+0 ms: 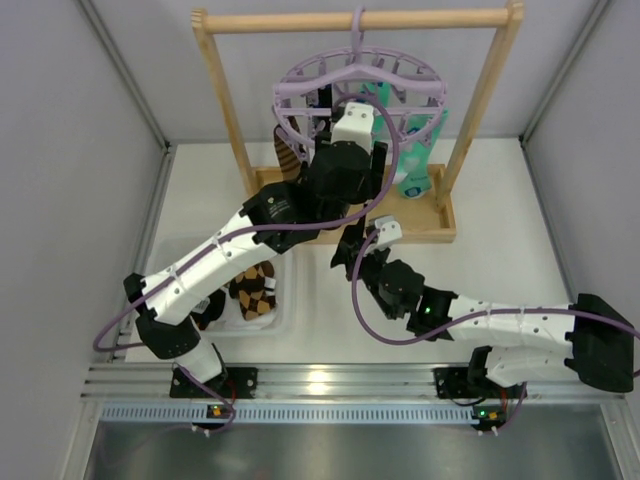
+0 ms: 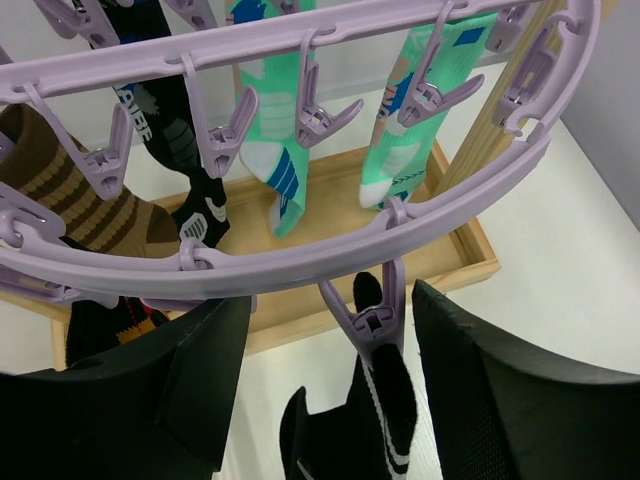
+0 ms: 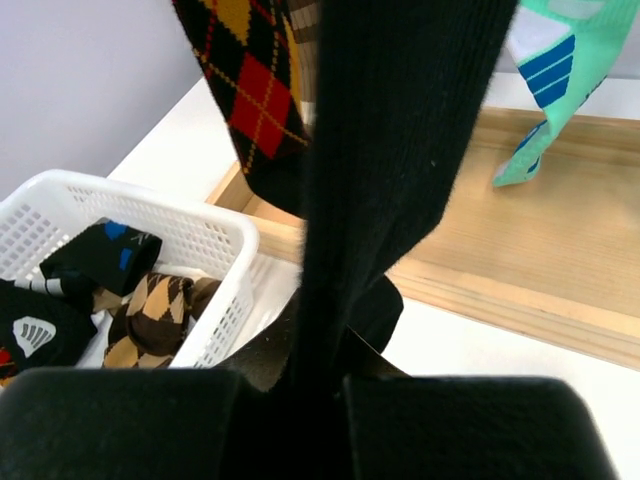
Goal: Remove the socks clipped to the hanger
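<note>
The lavender hanger (image 1: 362,82) hangs by its hook from a wooden rail. My left gripper (image 1: 352,120) reaches in under its ring (image 2: 300,255). In the left wrist view that gripper (image 2: 330,305) is open, its fingers (image 2: 180,380) either side of a clip (image 2: 372,318) that pinches a black sock with white stripes (image 2: 385,405). My right gripper (image 1: 352,245) sits lower, in front of the frame's base. It (image 3: 310,378) is shut on the lower part of a hanging black sock (image 3: 390,150). Teal-mint socks (image 2: 275,165), a brown striped sock (image 2: 70,190) and a red-yellow argyle sock (image 3: 250,90) stay clipped.
A wooden frame with top rail (image 1: 300,20) and tray-like base (image 1: 425,225) carries the hanger. A white basket (image 1: 290,300) at front left holds argyle (image 3: 150,320) and dark socks. Grey walls close in both sides.
</note>
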`<state>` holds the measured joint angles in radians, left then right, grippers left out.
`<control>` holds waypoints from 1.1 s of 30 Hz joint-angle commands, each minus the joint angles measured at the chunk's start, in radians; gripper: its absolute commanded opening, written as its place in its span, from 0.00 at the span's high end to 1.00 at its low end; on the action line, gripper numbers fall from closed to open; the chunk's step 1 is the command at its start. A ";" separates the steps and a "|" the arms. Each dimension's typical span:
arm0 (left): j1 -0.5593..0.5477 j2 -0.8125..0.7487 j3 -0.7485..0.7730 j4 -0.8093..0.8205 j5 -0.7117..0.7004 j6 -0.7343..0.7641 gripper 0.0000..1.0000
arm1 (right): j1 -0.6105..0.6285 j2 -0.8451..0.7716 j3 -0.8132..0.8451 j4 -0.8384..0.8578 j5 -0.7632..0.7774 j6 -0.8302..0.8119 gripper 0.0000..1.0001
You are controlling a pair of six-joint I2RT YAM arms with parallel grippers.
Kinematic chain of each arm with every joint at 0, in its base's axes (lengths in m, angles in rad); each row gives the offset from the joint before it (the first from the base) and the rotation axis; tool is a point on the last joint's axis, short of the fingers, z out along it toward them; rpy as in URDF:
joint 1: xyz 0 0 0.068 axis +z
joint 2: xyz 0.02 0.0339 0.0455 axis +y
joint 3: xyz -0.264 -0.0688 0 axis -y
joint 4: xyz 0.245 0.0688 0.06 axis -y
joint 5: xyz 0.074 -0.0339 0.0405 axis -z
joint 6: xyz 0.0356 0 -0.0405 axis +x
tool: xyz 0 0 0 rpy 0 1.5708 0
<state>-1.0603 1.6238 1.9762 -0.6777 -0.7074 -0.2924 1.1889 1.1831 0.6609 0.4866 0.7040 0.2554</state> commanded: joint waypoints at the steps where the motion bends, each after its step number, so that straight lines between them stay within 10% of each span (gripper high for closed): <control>1: 0.002 0.011 0.069 0.038 -0.037 0.030 0.32 | 0.026 0.012 0.000 0.041 0.008 0.002 1.00; 33: -0.024 -0.076 -0.046 0.035 -0.067 -0.054 0.21 | 0.071 0.108 0.098 -0.036 0.140 -0.007 1.00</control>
<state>-1.0767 1.6100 1.9385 -0.6964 -0.7498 -0.3267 1.2350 1.2774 0.7063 0.4644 0.8062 0.2379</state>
